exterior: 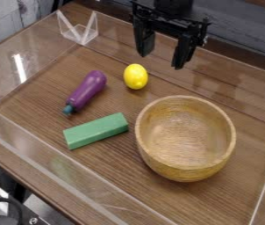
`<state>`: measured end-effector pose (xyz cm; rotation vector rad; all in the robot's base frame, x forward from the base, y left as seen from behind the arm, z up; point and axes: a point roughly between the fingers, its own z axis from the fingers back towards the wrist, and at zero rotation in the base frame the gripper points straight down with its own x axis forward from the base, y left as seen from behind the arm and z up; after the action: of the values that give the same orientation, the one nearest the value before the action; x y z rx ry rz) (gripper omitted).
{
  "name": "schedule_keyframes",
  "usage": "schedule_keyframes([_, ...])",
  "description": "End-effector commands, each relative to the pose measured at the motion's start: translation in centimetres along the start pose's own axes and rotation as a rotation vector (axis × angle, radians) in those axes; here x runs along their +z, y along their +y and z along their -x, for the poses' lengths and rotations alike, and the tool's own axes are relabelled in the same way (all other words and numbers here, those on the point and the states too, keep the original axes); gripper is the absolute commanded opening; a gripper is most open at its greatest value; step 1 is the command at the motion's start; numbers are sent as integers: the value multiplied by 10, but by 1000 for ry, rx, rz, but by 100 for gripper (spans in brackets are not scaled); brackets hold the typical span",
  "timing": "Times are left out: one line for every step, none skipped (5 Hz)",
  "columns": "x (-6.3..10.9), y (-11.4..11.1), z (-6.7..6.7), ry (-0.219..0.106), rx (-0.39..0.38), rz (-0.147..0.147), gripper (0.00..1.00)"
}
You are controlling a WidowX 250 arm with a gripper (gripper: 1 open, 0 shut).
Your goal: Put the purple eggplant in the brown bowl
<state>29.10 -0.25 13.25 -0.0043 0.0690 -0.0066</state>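
Nearest me, the brown bowl is round and thick-rimmed, apparently wood. Just left of it in my view lies a green block, straight-edged and matte. The purple eggplant rests on the wooden table, farther out to the bowl's left, its long axis slanting, stem end toward me and leftward, smooth and rounded. Beyond the bowl sits an oval yellow lemon. Farther still, my black gripper is spread wide, grasping nothing.
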Motion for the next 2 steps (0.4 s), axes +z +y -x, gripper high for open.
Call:
schedule_keyframes([-8,2,1,25,1,2,100])
schedule_keyframes([-14,22,14,43,26,1,100])
